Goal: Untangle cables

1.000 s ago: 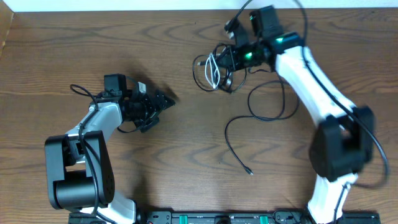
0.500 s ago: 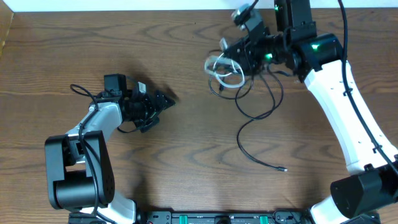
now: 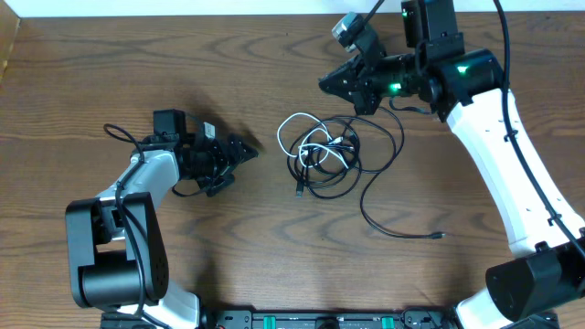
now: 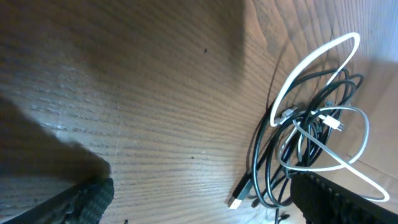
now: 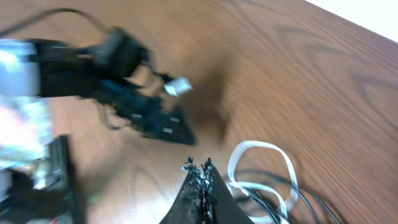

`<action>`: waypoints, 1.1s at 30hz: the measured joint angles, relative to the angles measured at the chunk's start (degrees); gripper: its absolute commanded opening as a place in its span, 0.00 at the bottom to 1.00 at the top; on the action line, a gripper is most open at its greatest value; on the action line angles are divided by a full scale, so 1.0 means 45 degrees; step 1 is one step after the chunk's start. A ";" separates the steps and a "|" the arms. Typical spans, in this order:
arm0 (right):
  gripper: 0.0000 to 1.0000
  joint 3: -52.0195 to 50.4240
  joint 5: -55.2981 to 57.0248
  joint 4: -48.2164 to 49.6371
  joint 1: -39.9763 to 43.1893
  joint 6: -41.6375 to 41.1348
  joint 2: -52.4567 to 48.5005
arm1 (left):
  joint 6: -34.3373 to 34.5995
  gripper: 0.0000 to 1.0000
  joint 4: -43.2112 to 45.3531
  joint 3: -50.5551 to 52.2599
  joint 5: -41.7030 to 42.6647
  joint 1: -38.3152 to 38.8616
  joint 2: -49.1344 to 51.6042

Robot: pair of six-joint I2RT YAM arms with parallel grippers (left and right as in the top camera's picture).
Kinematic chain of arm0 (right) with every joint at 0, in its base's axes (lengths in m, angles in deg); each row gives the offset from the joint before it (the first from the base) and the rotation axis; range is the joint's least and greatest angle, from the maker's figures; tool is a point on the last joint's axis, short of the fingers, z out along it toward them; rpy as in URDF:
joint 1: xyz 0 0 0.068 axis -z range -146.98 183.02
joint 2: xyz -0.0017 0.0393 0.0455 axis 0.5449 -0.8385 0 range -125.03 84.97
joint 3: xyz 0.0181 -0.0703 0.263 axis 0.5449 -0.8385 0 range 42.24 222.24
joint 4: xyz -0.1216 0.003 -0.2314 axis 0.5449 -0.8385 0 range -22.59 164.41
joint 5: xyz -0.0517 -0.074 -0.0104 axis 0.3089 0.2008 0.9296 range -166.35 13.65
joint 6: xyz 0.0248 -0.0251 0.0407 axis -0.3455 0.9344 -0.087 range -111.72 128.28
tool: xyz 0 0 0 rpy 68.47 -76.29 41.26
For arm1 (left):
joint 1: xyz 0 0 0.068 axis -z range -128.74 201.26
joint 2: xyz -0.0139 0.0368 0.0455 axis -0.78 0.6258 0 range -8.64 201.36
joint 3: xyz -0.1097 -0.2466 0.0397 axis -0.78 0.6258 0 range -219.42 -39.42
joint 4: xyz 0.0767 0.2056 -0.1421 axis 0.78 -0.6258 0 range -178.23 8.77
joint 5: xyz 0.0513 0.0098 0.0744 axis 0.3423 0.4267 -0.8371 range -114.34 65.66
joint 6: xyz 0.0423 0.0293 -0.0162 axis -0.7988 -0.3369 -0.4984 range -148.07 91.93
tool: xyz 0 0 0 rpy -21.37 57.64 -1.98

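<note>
Right gripper (image 3: pixel 326 84), clenched with its black fingertips (image 5: pixel 200 180) pressed together and nothing between them, hangs just beyond the tangle of thin black and white cables (image 3: pixel 320 157), clear of it. That tangle lies on the brown wooden table (image 3: pixel 274 260), between the two arms. Within it a white cord (image 4: pixel 358 38) loops through several black cords, and a small plug end (image 4: pixel 235 203) sticks out at its edge. One long black cord (image 3: pixel 375 224) trails away from the tangle toward the right arm's base. Left gripper (image 3: pixel 245 149), jaws spread wide and empty, points at the tangle from its other side, apart from it.
</note>
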 measured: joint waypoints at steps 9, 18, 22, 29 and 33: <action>0.22 0.0010 0.4653 -0.2069 -0.0015 -0.2380 -0.0325 | -0.0029 0.76 -0.1214 -0.0529 0.0126 0.0044 -0.0199; 0.36 0.0019 0.6581 -0.3614 -0.0019 -0.3507 -0.2841 | -0.0248 0.75 -0.2579 -0.2191 -0.2361 0.1715 -0.2953; 0.42 0.0019 0.6722 -0.3662 -0.0019 -0.3643 -0.4119 | -0.0461 0.75 -0.2637 -0.2273 -0.3235 0.3327 -0.3196; 0.44 0.0019 0.6577 -0.3614 -0.0015 -0.3973 -0.6241 | -0.0894 0.75 -0.2555 -0.2268 -0.5450 0.5921 -0.3021; 0.39 0.0131 0.5974 -0.3662 0.0010 -0.4041 -0.6907 | -0.1073 0.75 -0.2526 -0.2268 -0.6460 0.6805 -0.3021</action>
